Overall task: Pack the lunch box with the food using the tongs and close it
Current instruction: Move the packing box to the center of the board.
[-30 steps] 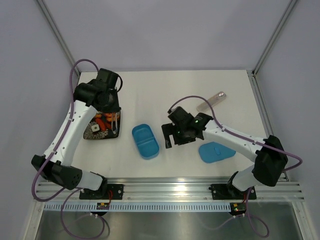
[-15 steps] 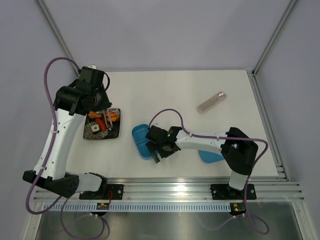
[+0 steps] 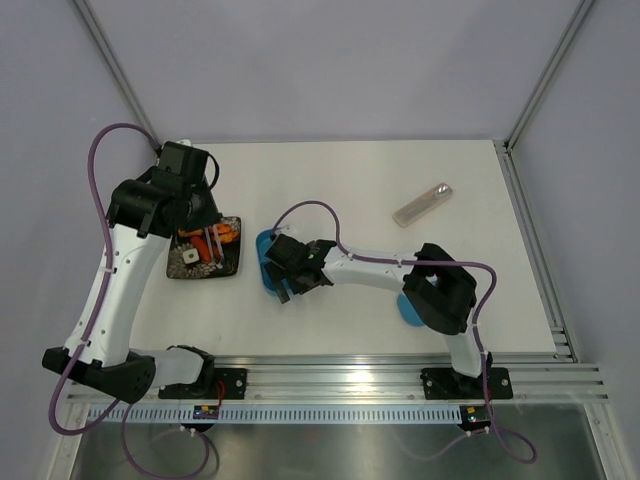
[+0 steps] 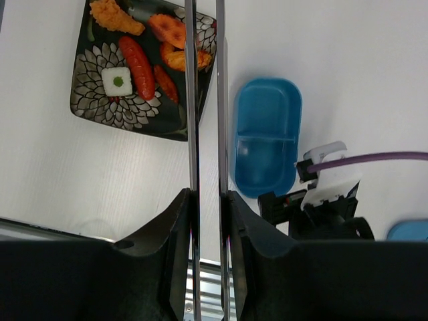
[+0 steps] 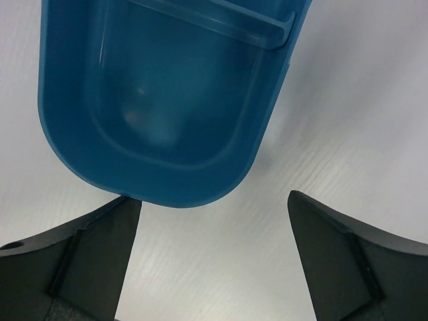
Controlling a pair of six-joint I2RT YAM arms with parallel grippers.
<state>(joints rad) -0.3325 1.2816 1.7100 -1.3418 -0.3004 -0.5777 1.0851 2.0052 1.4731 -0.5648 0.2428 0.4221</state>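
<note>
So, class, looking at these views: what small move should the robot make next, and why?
Probably lower the left gripper so the tongs reach the red sausage on the plate. The tongs are gripped and hang over the plate's edge, the lunch box is empty, and the open right gripper sits at its near end.

your left arm (image 3: 115,288) and right arm (image 3: 365,272) wear white shells on the long links, with bulky matte black housings at the joints. a purple cable (image 4: 381,159) trails along each. the right pincer (image 5: 212,197) has plain, wedge-shaped black fingers (image 5: 87,261). a white block (image 4: 331,177) caps its wrist where the cable enters.
</note>
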